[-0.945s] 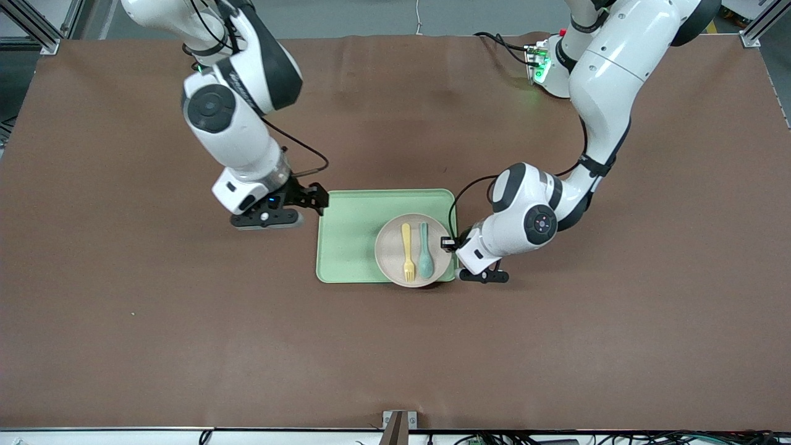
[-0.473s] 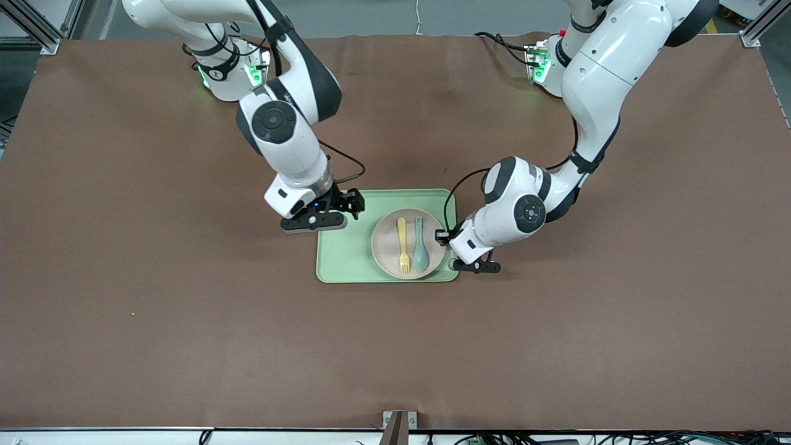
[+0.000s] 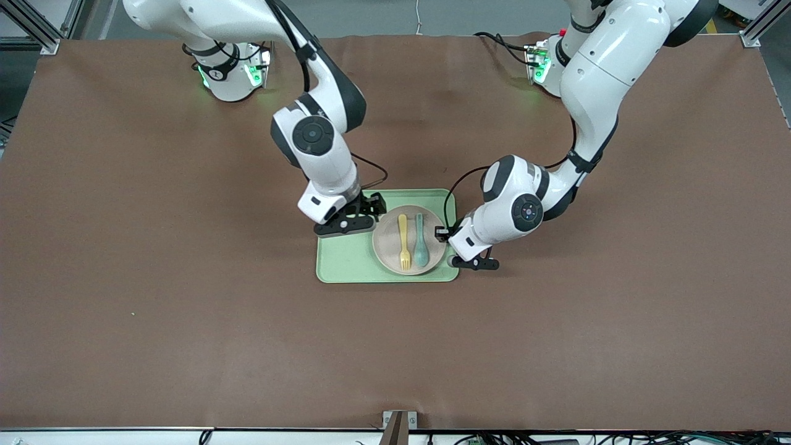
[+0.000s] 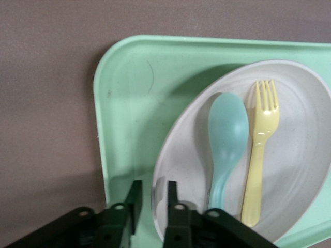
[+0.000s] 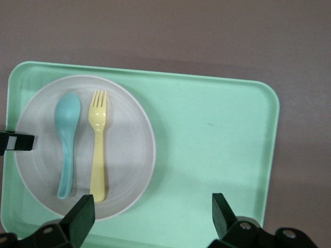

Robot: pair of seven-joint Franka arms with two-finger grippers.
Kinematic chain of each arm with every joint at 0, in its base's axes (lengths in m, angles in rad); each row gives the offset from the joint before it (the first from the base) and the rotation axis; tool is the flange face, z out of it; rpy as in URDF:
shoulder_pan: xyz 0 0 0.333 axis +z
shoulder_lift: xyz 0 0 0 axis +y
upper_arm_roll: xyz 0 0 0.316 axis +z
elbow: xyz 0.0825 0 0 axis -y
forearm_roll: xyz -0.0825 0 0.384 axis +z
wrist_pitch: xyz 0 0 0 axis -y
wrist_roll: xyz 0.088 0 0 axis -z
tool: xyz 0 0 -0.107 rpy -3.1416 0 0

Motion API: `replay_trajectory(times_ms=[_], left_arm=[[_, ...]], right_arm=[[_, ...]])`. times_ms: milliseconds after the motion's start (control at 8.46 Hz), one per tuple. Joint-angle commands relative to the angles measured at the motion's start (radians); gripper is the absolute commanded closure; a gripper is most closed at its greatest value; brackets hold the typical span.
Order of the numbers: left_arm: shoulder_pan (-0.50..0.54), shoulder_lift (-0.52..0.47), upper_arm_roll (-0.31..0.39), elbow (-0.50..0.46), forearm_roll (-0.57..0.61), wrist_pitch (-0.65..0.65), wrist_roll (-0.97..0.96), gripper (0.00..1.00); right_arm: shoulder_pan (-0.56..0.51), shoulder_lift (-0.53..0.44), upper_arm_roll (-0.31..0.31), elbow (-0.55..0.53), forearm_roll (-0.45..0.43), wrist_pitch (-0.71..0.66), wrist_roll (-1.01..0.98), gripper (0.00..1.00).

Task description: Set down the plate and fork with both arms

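The pale plate (image 3: pixel 389 244) lies on the green tray (image 3: pixel 346 259), at the end toward the left arm. The yellow fork (image 3: pixel 404 241) and a teal spoon (image 3: pixel 421 241) lie side by side in it. My left gripper (image 3: pixel 444 236) is at the plate's rim. In the left wrist view its jaws (image 4: pixel 153 199) stand close together with the plate's rim (image 4: pixel 178 134) between them. My right gripper (image 3: pixel 372 210) hangs open and empty over the tray beside the plate. The right wrist view shows the gripper (image 5: pixel 151 206), the plate (image 5: pixel 132 150) and the fork (image 5: pixel 98 155).
The tray stands in the middle of the brown table (image 3: pixel 185 309). The bare part of the tray (image 5: pixel 217 150) lies toward the right arm's end. The tip of the left gripper shows at the plate's edge in the right wrist view (image 5: pixel 15 140).
The right arm has swung from beside the tray to over it, next to the plate. The left gripper has moved the plate farther from the front camera, fully onto the tray.
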Motion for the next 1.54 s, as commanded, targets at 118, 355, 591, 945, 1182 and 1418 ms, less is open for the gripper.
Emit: replay_trajectory(times_ms=[118,355,591,945,1182,1418], left_arm=[[0.052,-0.096,-0.004,-0.002,-0.019,0.010,-0.006,0.13],[0.175,-0.217,-0.004,0.000,-0.018,0.010,-0.004,0.01],[0.262,-0.304,-0.001,0.015,-0.010,0.010,-0.004,0.01],[0.370,-0.504,0.012,0.003,0.117,-0.196,-0.009,0.01],[0.213,-0.652,0.223,-0.003,0.220,-0.411,-0.034,0.01],[0.133,-0.757,0.324,-0.022,0.222,-0.500,-0.018,0.01]], right_arm=[[0.056,0.129,-0.013,0.128,-0.008,0.004,0.030,0.00],[0.077,0.173,-0.013,0.153,-0.028,0.038,0.044,0.01],[0.106,0.229,-0.015,0.160,-0.028,0.098,0.081,0.02],[0.128,0.275,-0.013,0.188,-0.030,0.108,0.133,0.10],[0.136,0.289,-0.013,0.190,-0.028,0.110,0.136,0.27],[0.134,0.299,-0.013,0.190,-0.028,0.110,0.145,0.51]])
